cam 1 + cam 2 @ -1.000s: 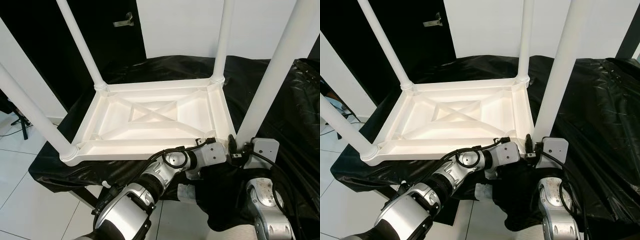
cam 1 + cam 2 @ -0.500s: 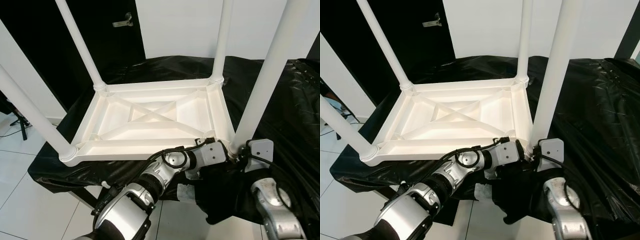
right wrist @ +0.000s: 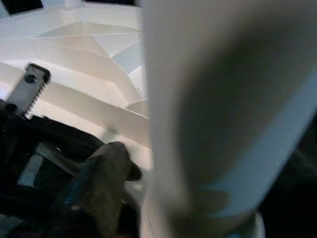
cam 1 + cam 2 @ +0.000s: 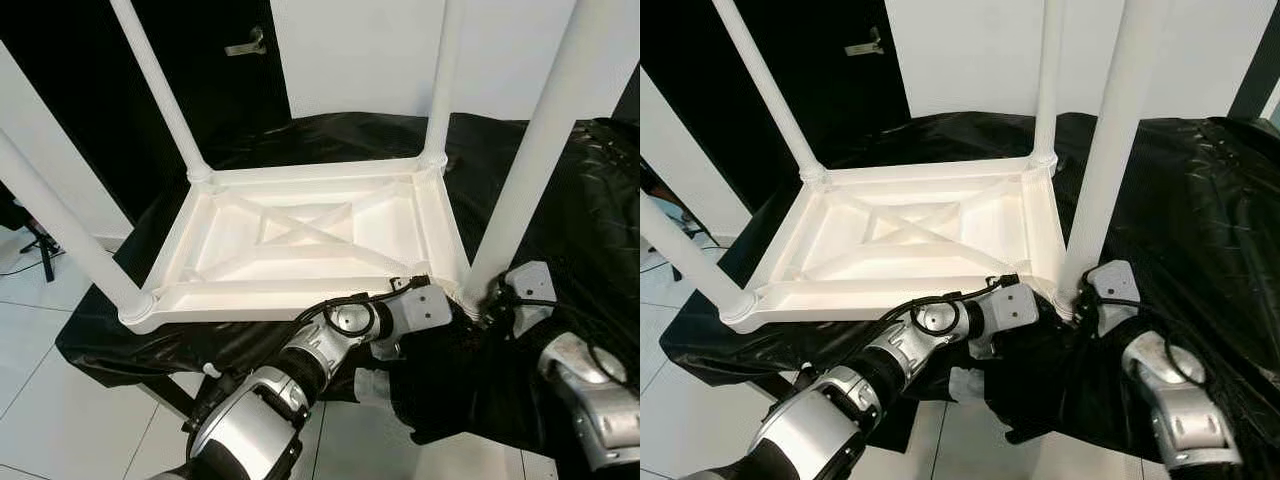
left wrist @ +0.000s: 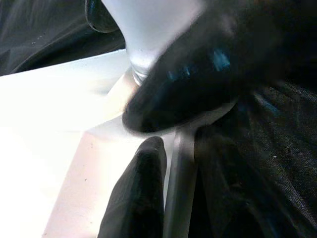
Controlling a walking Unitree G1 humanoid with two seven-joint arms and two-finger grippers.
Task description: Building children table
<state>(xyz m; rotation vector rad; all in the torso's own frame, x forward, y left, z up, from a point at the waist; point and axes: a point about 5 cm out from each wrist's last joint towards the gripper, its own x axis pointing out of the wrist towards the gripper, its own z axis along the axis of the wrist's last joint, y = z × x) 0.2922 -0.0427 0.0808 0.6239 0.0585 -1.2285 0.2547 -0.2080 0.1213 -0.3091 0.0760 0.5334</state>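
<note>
The white plastic children's table (image 4: 300,240) lies upside down on a work surface draped with crumpled black plastic sheeting (image 4: 560,200), its ribbed underside with an X-shaped brace facing up. Four white cylindrical legs rise from its corners: the far left leg (image 4: 160,90), the far right leg (image 4: 443,80), the near left leg (image 4: 60,225) and the near right leg (image 4: 535,170), each seated in a round socket. Both arms work at the near right corner. The left gripper (image 5: 158,144) sits at the rim of the table top just beside the base of the near right leg; in the left wrist view one black finger (image 5: 136,198) lies along the white edge and the other along the outer side of the same edge, so the fingers stand spread with the corner rim between them, and whether they press on it cannot be told. The silver left arm (image 4: 330,345) reaches across from the lower left. The right gripper (image 3: 148,163) is at the foot of the same leg from the robot's right side; the right wrist view shows the leg large and close, with one dark finger (image 3: 99,183) beside its base, and whether this gripper is spread or pressed on the leg cannot be told. Behind the table stand a white wall (image 4: 380,50) and a black door with a metal handle (image 4: 247,42). White floor tiles (image 4: 50,400) show at the lower left.
</note>
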